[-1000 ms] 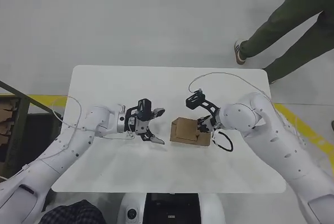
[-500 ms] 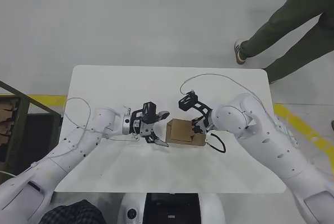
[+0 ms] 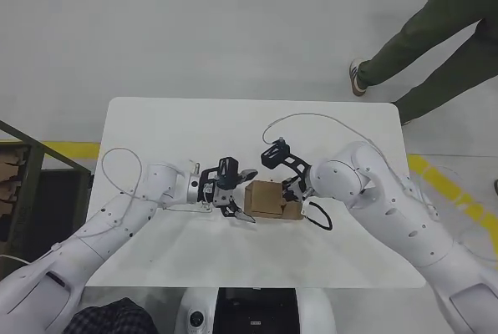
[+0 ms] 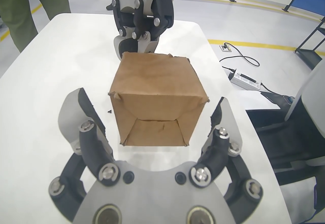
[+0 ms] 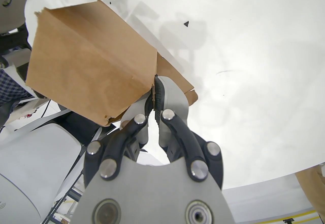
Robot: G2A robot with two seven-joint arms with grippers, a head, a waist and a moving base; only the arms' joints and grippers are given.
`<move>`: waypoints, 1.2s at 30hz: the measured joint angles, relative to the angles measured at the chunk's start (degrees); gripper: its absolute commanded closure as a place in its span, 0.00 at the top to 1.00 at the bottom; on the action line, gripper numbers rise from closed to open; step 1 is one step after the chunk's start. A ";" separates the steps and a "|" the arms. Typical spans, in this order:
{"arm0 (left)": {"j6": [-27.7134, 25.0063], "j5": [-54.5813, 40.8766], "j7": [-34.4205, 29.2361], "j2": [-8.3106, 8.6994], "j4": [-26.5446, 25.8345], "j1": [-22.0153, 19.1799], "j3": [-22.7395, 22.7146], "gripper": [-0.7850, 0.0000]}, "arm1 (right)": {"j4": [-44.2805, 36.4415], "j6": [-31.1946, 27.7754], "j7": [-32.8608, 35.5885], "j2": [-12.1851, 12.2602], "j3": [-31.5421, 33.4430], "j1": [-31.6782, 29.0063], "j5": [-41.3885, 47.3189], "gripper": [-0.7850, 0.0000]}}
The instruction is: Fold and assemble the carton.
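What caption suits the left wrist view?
Open left gripper faces a brown carton that the right gripper pinches at its far edge.

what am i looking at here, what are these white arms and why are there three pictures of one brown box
This is a two-armed robot working at a white table. The top view looks down from a camera above its arms. The other two views come from a camera on each wrist, so each shows its own pincer up close.

One brown carton is held above the table, its open end facing the left arm. The right pincer is shut on a cardboard edge at the carton's other end. The left pincer is open, with one finger on each side of the open end, not touching it. In the left wrist view, the pincer behind the carton is the right arm's.
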 measured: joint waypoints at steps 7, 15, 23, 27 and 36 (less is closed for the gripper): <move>-1.43 -0.74 0.53 -0.28 0.66 0.50 -0.41 0.79 | -0.08 0.12 0.25 -0.13 0.11 -0.03 -0.57 0.00; -1.41 -1.48 -0.15 -0.46 1.30 0.47 -0.32 0.84 | -0.46 -0.10 0.69 -0.29 -0.07 -0.11 -1.66 0.00; -1.41 -2.22 -1.04 -0.83 1.59 0.47 -0.42 1.00 | -0.73 0.05 1.14 -0.53 -0.23 0.03 -2.33 0.00; -1.41 -2.67 -1.48 -1.02 1.61 0.52 -0.58 1.00 | -0.94 0.51 1.43 -0.69 -0.31 0.11 -2.61 0.00; -1.41 -3.36 -2.45 -1.46 2.22 0.52 -0.39 0.88 | -1.36 1.39 2.08 -1.07 -0.63 0.18 -3.09 0.00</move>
